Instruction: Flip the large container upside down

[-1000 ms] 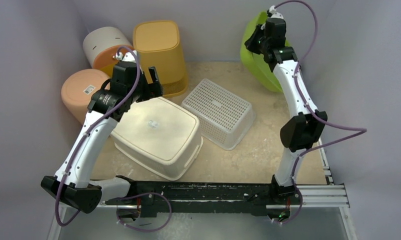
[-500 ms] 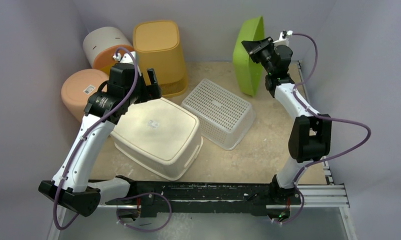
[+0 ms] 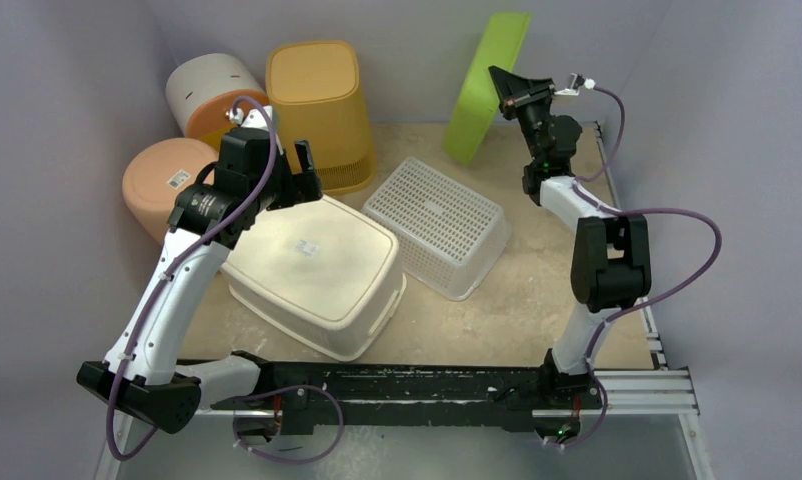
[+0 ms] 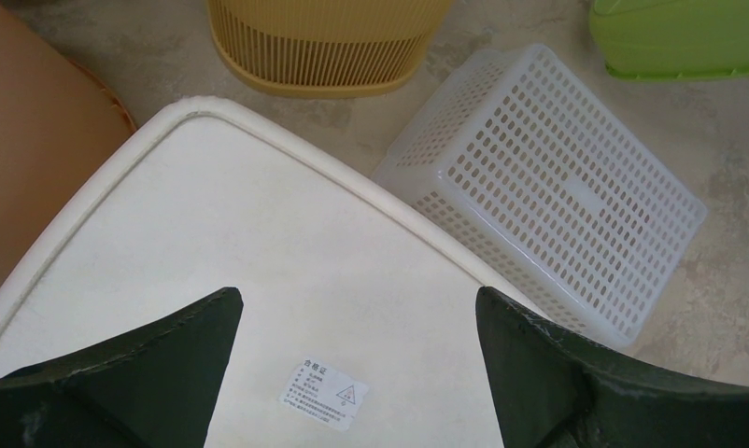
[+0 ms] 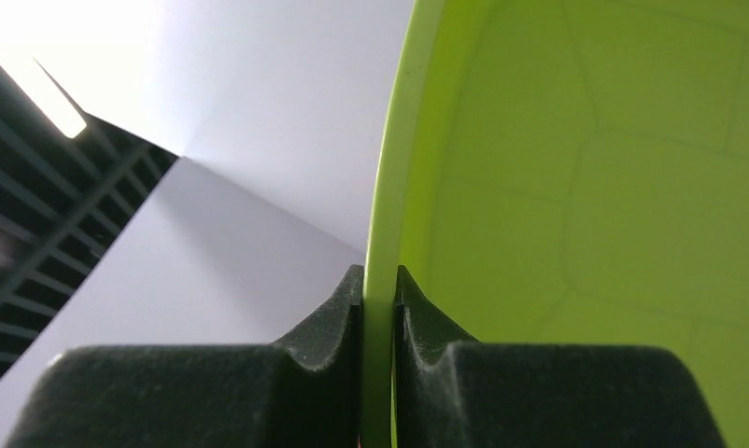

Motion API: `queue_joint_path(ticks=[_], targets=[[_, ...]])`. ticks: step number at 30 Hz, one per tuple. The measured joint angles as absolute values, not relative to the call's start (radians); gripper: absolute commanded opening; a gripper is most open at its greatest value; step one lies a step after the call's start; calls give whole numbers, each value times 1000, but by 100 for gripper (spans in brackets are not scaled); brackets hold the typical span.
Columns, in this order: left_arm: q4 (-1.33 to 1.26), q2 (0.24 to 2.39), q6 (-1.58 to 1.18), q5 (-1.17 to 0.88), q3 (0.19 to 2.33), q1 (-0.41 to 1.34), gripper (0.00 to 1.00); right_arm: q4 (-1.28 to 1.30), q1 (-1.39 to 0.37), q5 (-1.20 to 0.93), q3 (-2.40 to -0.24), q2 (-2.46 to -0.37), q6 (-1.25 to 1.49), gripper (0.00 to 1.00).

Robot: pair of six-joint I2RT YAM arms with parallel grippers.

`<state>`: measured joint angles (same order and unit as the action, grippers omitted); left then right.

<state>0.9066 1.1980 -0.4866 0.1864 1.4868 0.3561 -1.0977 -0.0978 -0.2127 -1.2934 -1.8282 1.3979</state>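
A cream tub lies left of centre, its smooth base and small white sticker (image 4: 324, 394) facing up. My left gripper (image 3: 295, 172) hovers over its far corner, open, with nothing between the fingers. In the left wrist view the cream tub's base (image 4: 259, 261) fills the space under my left gripper (image 4: 357, 297). My right gripper (image 3: 504, 88) is raised at the back right, shut on the rim of the large container, a lime-green bin (image 3: 485, 90). The right wrist view shows my right gripper (image 5: 378, 280) pinching the thin edge of that green bin (image 5: 586, 187).
A white perforated basket (image 3: 439, 225) lies upside down right of the tub, close against it. A tall yellow-orange bin (image 3: 319, 100) stands at the back. A peach bin (image 3: 165, 182) and a white-and-orange round bin (image 3: 209, 92) sit at the back left. Grey walls enclose the table.
My right arm has swung the green bin up and left, so it now hangs on edge against the back wall. The left arm has barely moved.
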Motion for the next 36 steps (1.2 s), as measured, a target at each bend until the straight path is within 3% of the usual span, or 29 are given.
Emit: queue_joint_path(ticks=[6,15,24,36], targets=[[907,1198,-487,187,1487,356,92,-1275,-98,-167,-1266,-1910,1545,0],[915,1198,-486,190,1489,356,92,-1513,-69,-124,-1031,-1937,1675,0],[915,1214,-486,185,1489,356,92,-1634,10,-123,-793,-1935,1730,0],[910,1271,-486,157,1489,356,92,-1642,128,-219,-728,-1962,1730,8]])
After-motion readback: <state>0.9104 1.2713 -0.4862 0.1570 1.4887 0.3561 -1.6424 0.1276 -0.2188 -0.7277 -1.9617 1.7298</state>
